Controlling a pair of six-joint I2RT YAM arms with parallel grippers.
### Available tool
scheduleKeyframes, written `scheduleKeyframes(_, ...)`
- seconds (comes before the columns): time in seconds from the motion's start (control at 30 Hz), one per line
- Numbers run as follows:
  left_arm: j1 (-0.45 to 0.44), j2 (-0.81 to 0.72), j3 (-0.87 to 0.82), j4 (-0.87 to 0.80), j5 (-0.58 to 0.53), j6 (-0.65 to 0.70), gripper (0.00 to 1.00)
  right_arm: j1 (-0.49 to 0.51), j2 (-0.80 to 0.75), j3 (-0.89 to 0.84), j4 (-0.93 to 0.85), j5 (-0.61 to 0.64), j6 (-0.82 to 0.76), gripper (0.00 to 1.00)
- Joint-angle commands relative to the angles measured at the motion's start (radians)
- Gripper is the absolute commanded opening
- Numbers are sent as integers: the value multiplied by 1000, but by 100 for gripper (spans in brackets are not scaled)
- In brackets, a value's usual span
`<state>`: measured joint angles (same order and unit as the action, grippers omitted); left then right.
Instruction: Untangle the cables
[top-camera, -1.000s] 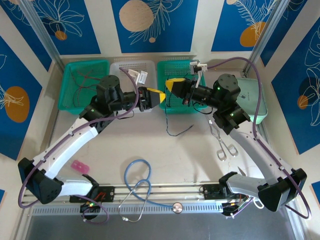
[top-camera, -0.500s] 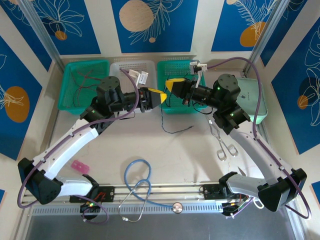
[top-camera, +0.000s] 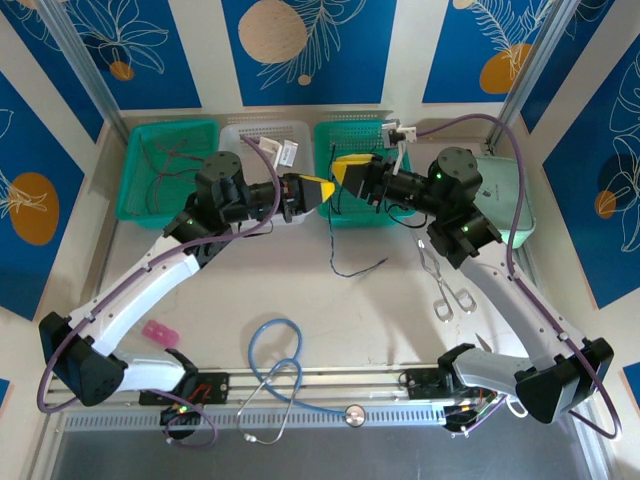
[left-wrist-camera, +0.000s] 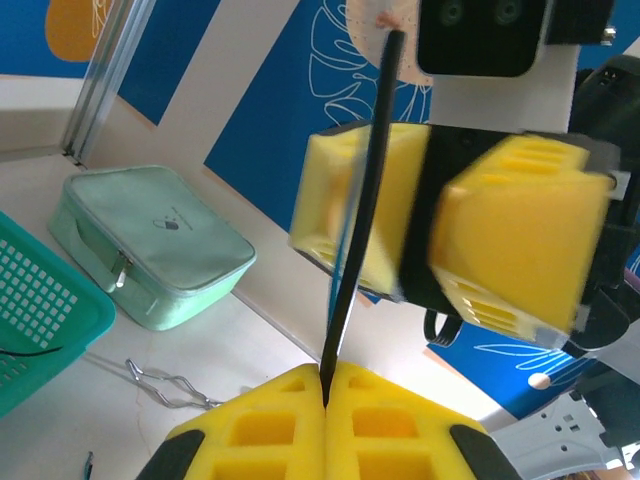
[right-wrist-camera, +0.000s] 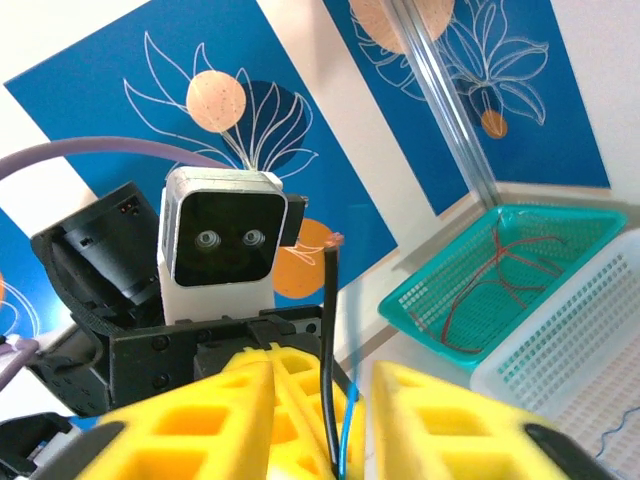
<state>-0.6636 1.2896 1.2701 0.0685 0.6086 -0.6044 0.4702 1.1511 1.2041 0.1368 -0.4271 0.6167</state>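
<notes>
**Item:** black cable (left-wrist-camera: 355, 220), one of the cables.

**Where:** It is pinched in my left gripper (left-wrist-camera: 325, 385), which is clenched on it near one end. A short stub stands above the grip and ends in a frayed, pinkish tip. In the top view the rest drops from the grip to the table, and the tail lies at centre frame, just below the middle green basket (top-camera: 372, 131).

**Right gripper** (right-wrist-camera: 325, 365): It sits tip to tip with the left one, upper centre of the top view. Its pads stand apart. The black cable and a blue wire (right-wrist-camera: 345, 440) rise through the gap, and I see nothing clamped.

**Other stock:** Red wires (top-camera: 160, 160) lie in the far-left basket (top-camera: 130, 205), upper left.

**Handling (my judgement):** The cable is light, limp and thin, with a slick jacket, so it will sag and slip. I need a firm pinch. I'd take the second hold just beside the left grip and then draw the grippers apart.

**Room:**
- Bare table (top-camera: 300, 290) lies at centre, between the tail and the stethoscope (top-camera: 275, 360) at lower centre.
- The forceps (top-camera: 450, 290) lie right of centre, and the pouch (top-camera: 505, 200) is at the right edge.
- The basket rims along the upper edge could snag a dragged tail.
- There is little clearance between the two grippers.
</notes>
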Motion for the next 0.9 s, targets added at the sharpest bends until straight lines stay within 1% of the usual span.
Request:
scheduleKeyframes(0.0, -8, -20, -5, 36, -15, -4, 0, -16, -37, 18, 5, -10, 9, 39)
scheduleKeyframes(0.27, -8, -10, -3, 33, -6, -6, 0, -24, -15, 26, 18, -46, 35, 38)
scheduleKeyframes(0.47, -6, -13, -2, 30, -5, -7, 0, -23, 26, 37, 35, -61, 56, 44)
scheduleKeyframes(0.57, -7, -14, -2, 24, -3, -8, 0, -18, 46, 38, 67, -71, 74, 42)
scheduleKeyframes(0.63, -6, -16, -1, 19, -4, -7, 0, -15, 58, 43, 75, -73, 77, 37)
scheduleKeyframes(0.8, -6, -22, -4, 7, -7, -6, 0, -13, 62, 39, 93, -69, 85, 1)
scheduleKeyframes(0.87, -7, -24, -7, 8, -9, -7, 0, -13, 56, 34, 92, -60, 84, 0)
